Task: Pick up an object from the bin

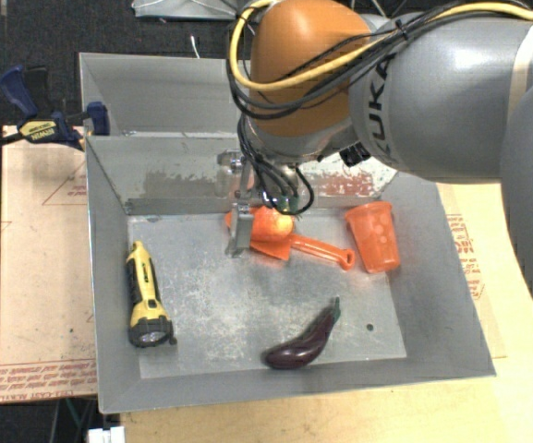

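As orange scoop [289, 241] is lying flat near back wall [169, 166], handle pointing right, I am hanging claw [248, 232] straight down at its head, thick end probably giving firmer hold. Cannot tell whether claw is open or closed. Orange cup [374, 238] sitting just beyond handle; yellow torch [143, 293], purple aubergine [301, 344] lying well apart, leaving room on scuffed grey bin floor [211, 312]

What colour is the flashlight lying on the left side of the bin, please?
The flashlight is yellow and black, clearest in the camera view.
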You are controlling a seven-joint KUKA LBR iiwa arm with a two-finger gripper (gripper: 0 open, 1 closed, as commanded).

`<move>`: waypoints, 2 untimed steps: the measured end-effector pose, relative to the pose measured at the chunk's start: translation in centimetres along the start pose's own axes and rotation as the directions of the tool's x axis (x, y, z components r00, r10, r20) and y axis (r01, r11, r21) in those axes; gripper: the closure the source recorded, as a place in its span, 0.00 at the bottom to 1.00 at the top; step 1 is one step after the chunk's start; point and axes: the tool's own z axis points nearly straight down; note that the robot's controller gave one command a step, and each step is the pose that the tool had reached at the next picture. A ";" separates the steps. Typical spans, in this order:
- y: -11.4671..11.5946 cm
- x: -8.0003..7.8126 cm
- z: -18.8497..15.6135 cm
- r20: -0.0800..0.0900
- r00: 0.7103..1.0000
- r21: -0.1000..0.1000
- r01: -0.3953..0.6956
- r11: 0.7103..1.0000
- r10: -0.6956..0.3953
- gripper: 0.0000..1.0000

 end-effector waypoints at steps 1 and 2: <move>-0.1 -0.2 -0.5 0.008 1.000 -0.001 -0.004 1.000 0.004 0.00; -7.7 0.1 13.4 0.009 0.986 -0.004 -0.165 0.986 0.165 0.00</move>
